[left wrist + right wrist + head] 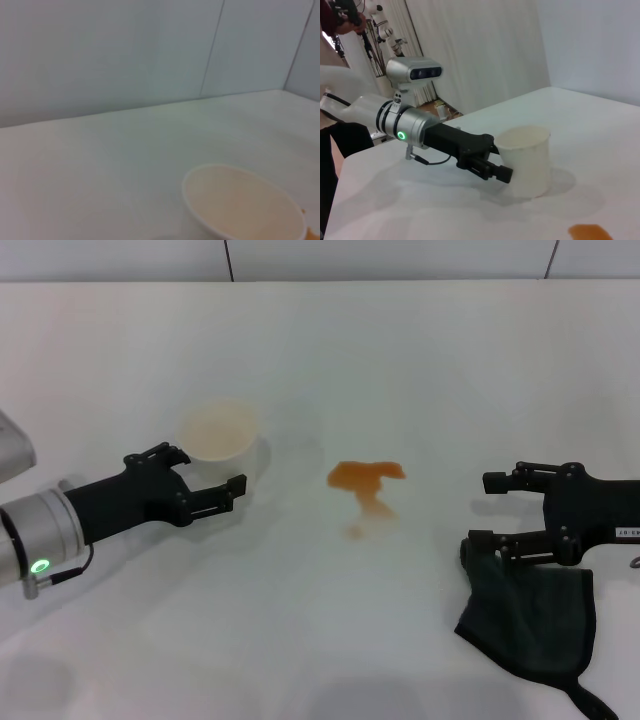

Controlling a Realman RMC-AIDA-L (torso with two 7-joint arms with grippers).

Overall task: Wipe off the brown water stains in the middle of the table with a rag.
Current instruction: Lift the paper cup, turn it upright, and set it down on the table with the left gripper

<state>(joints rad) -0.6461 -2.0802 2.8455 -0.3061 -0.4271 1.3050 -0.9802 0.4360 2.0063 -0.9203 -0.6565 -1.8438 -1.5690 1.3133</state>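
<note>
Stains [366, 484] sit mid-table [420, 360] from the head camera; the right gripper [490, 510], spread wide, hovers over the rag [530, 625] at the near right edge, so grasping looks like the next step, calling for a descent and pinch. Left gripper [215, 483] gapes beside the cup [220, 437].

Left wrist: cup [245, 205] only.

Right wrist: the left gripper [492, 162] alongside the cup [527, 160], stains [590, 232] nearby.

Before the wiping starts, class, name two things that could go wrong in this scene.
1. The left end effector sits open right beside the cup; a small move could tip it or push it toward the stain.
2. The right end effector is open over the rag, which lies on the table ungripped, so a shallow close might lift only one edge.
</note>
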